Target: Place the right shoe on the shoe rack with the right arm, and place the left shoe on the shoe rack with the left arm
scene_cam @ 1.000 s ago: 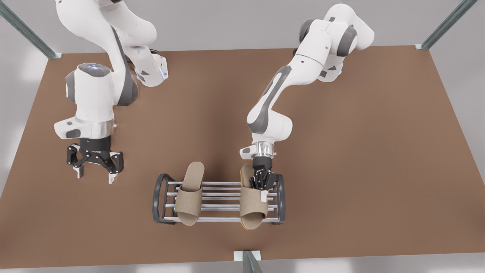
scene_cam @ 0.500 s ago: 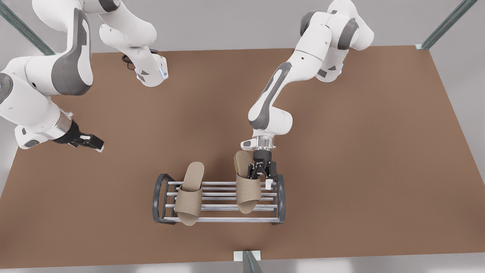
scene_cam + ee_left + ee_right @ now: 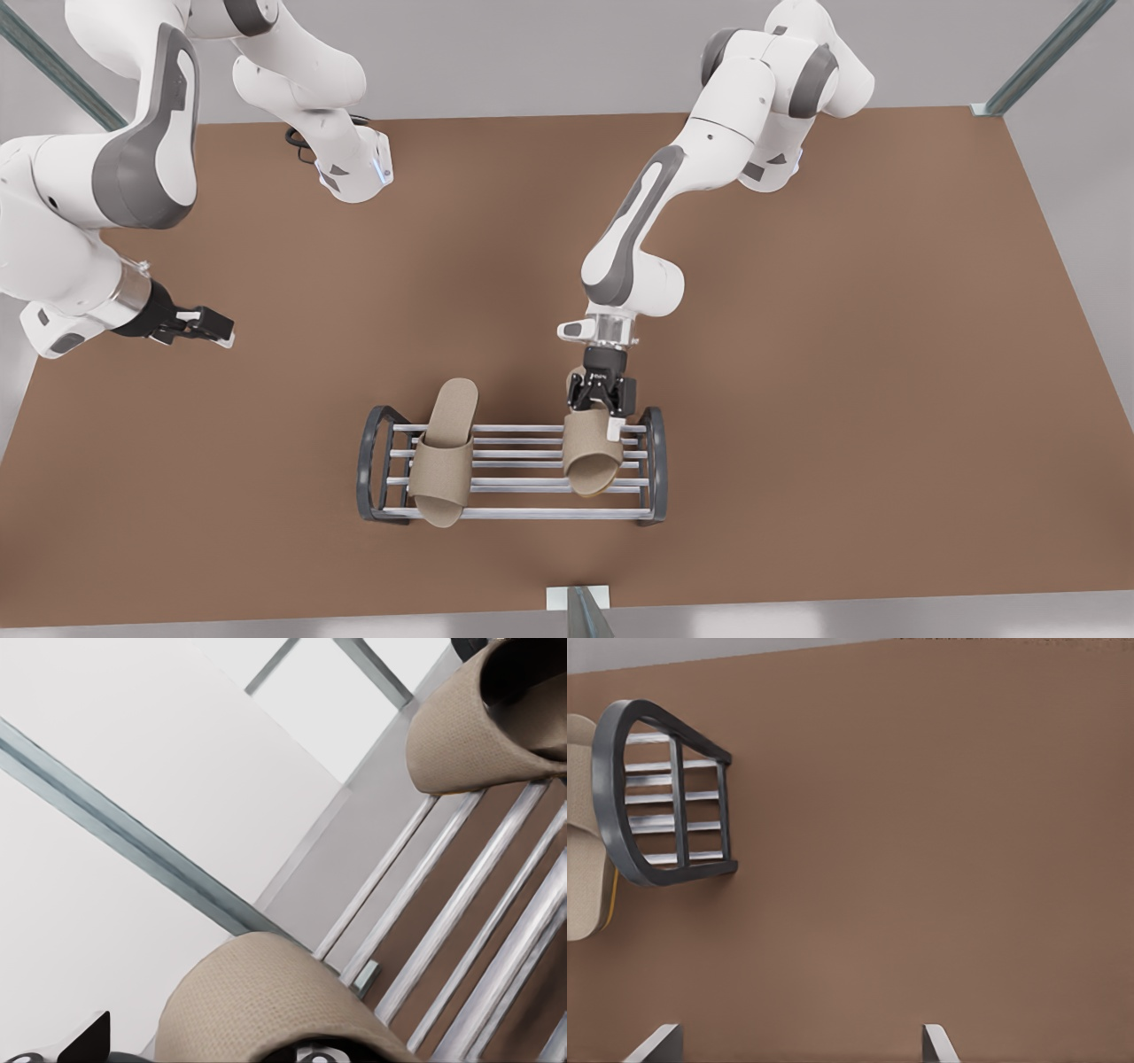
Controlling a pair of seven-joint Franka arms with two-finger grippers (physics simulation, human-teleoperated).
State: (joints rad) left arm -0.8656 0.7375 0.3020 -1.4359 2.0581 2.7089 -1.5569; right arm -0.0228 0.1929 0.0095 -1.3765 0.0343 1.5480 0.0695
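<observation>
The right gripper [image 3: 199,326] waits with fingers spread near the table's [image 3: 797,399] front-view left edge. The right shoe [image 3: 445,452] lies flat on the shoe rack [image 3: 514,512]. The left gripper [image 3: 601,409] clamps the left shoe [image 3: 592,456], tilted over the rack's other end. Level the sole onto the bars before releasing.

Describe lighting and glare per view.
Front view: dim band on the table behind the shoe rack. Left wrist view: glare streaks the bars beside the left shoe in the left gripper. Right wrist view: flat light below the open right gripper.
</observation>
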